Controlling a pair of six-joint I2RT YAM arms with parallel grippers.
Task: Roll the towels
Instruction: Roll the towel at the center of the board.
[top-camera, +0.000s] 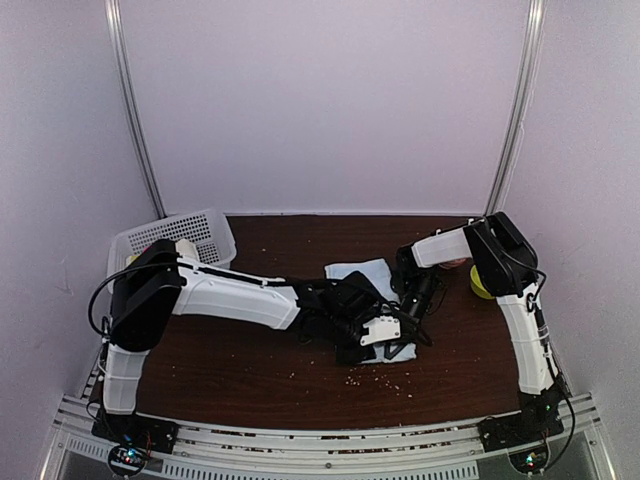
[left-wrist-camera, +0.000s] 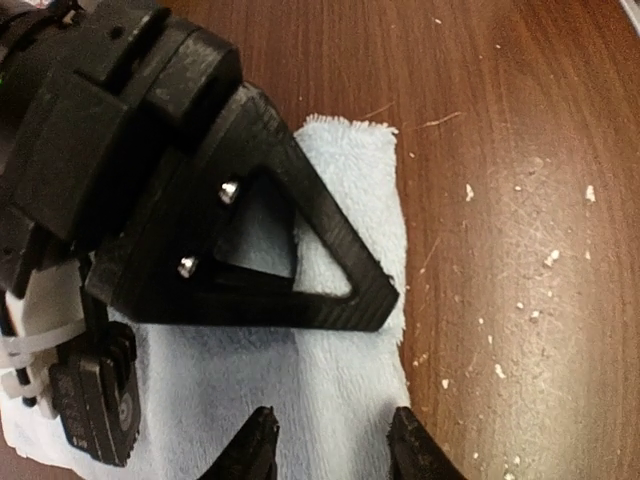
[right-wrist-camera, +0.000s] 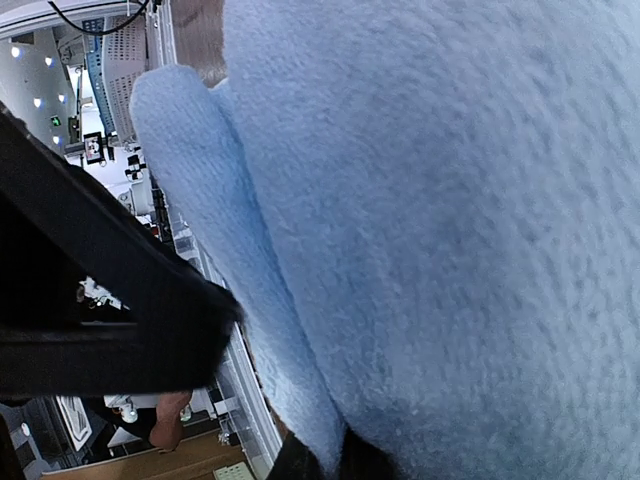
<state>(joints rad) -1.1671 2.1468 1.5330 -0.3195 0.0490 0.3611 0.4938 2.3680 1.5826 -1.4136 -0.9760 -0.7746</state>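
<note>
The pale blue towel (top-camera: 358, 270) lies at the table's centre, mostly covered by both arms. In the left wrist view it (left-wrist-camera: 345, 380) lies flat on the brown table with its right edge showing. My left gripper (left-wrist-camera: 338, 445) is open, its tips just above the towel near that edge; it also shows in the top view (top-camera: 378, 338). My right gripper (right-wrist-camera: 325, 468) is shut on a fold of the towel (right-wrist-camera: 450, 230), which fills that view; it shows in the top view (top-camera: 412, 305). The cream-white towel is not clearly in view.
A white mesh basket (top-camera: 205, 228) stands at the back left. A small yellow bowl (top-camera: 478, 283) sits behind the right arm. Pale crumbs (left-wrist-camera: 500, 370) dot the brown table in front of the towel. The two grippers are very close together.
</note>
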